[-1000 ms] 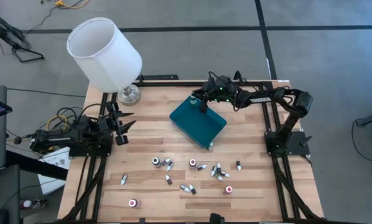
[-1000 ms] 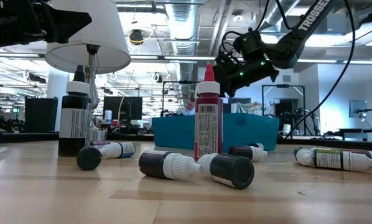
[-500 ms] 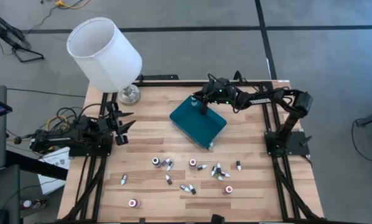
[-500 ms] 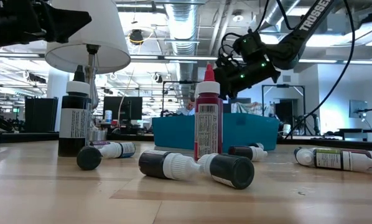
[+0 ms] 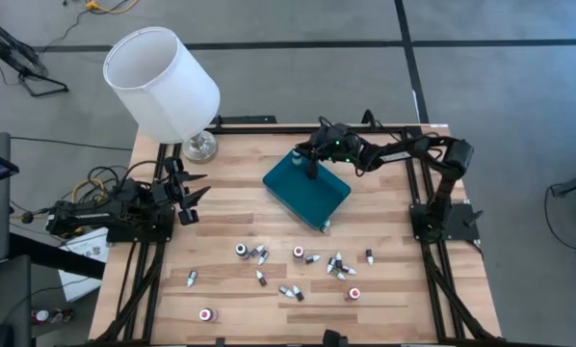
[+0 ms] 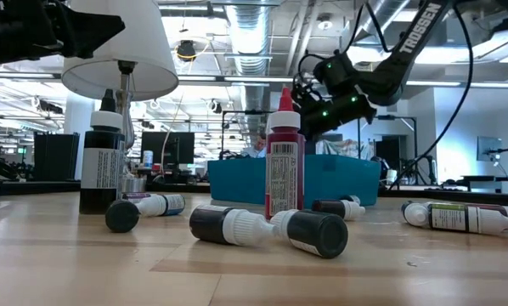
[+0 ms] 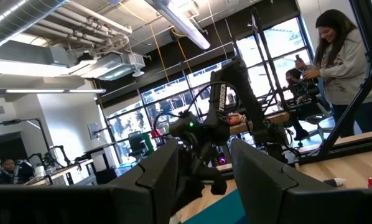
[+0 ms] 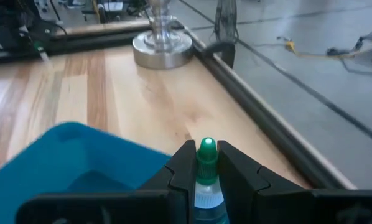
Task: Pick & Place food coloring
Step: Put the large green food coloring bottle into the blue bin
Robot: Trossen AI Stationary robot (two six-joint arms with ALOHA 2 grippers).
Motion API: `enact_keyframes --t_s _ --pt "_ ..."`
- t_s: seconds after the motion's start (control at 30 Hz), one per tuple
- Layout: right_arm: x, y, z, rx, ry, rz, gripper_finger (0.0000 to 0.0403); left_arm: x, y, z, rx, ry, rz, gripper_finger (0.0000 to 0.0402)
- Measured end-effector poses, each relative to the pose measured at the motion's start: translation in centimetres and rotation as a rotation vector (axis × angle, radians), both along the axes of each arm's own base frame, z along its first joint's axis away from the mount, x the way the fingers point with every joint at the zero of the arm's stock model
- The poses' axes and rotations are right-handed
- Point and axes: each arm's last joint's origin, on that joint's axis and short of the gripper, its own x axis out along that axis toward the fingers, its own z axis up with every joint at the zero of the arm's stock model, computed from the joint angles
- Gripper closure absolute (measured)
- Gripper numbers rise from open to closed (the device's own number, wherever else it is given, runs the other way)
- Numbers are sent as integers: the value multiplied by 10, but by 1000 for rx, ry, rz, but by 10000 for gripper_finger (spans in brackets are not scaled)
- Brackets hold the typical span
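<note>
Over the far corner of the teal tray (image 5: 302,196) my right gripper (image 5: 310,166) is shut on a food coloring bottle with a green cap (image 8: 206,152). The tray's blue edge (image 8: 68,149) shows just below it in the right wrist view. Several more food coloring bottles (image 5: 298,265) are scattered on the wood near the table's front edge. Most lie on their sides. A red one (image 6: 284,161) and a black one (image 6: 101,166) stand upright. My left gripper (image 5: 194,189) waits open at the table's left side, nothing between its fingers (image 7: 161,171). My right gripper pinches the bottle between its two fingers (image 8: 181,169), which lie along the bottle's length. The green cap tip (image 8: 206,148) sticks out just past the fingertips, and the whitish collar (image 8: 204,198) sits farther back between them. The bottle is lifted clear, above the tray.
A white-shaded lamp (image 5: 161,82) leans over the far left corner, its metal base (image 8: 163,46) on the wood beyond the tray. The table's black frame rail (image 8: 260,124) runs close past the gripper. A person (image 7: 348,68) stands beyond the table.
My right arm has leaned a little farther out and down over the tray's far corner, toward the table's left. Its gripper has stayed shut on the bottle. Nothing else has moved.
</note>
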Motion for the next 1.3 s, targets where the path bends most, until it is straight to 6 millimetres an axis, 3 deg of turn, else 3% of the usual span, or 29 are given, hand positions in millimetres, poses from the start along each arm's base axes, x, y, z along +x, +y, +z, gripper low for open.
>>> enact_keyframes --t_s 1.0,1.3 --pt "0 -3 -11 4 31 -4 353 0 0 0 -8 1 0 258" --pt "0 -3 -12 9 40 -3 299 0 0 0 -8 1 0 258"
